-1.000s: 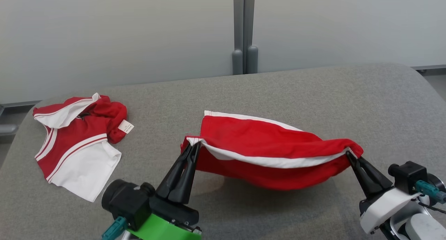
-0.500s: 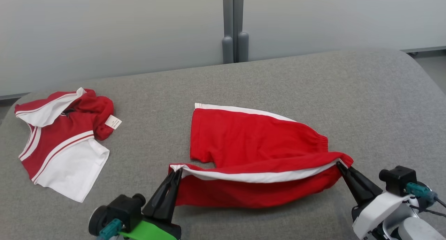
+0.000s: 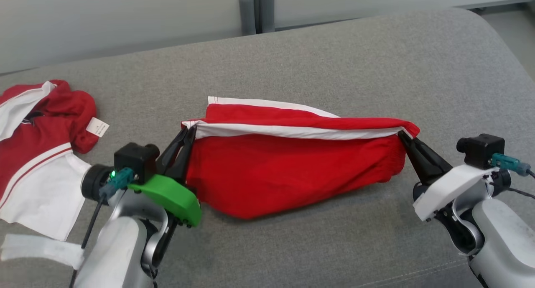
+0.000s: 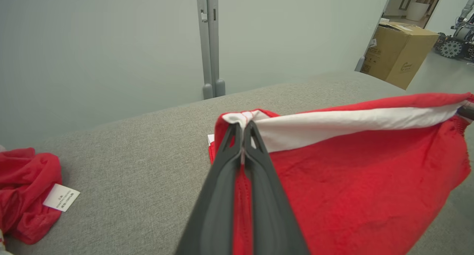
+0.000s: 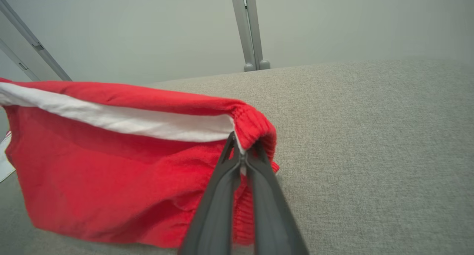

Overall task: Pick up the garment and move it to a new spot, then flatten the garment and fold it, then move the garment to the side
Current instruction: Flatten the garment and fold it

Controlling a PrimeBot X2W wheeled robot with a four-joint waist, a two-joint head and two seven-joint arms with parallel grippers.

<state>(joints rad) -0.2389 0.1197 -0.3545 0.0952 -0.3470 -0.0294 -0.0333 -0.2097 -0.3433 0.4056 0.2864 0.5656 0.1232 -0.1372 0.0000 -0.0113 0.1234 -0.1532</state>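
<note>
- Presently, item one: shorts [image 3: 292, 171], red with a white side stripe. They hang stretched between the two grippers at mid-table, striped edge uppermost. The body sags below that edge, and its lowest fold seems to brush the table [image 3: 376, 62] (touching or just clear, I cannot tell).
- Left gripper [image 3: 187, 131]: fingers pressed together on the leg-hem corner of the stripe. The wrist view shows white cloth pinched between them.
- Right gripper [image 3: 402, 133]: fingers likewise clamped narrow, on the gathered waistband end of the same edge.
- Far leg: a second white-trimmed hem [image 3: 217, 100] shows behind the held edge and lower than it. Whether it lies on the table is unclear.
- Shirt [image 3: 37, 154]: red and white, crumpled at the table's left, tag [image 3: 97, 126] turned out. It is well apart from the shorts and untouched by either gripper.
- Box [image 4: 400, 55]: brown cardboard, off the table in the background, of no part in the job.
- Done, by my reading: the pick-up, since both ends are held and most of the cloth is off the surface.
- In hand, probably: carrying to the new spot, or the lay-down that begins flattening.
- Left: spreading the shorts flat, folding them, then moving them to the side. No crease or finished fold shows yet, so the task looks under halfway.
- Caution: the sagging middle could bunch if the shorts are lowered slack, so the held edge wants to be kept taut.
</note>
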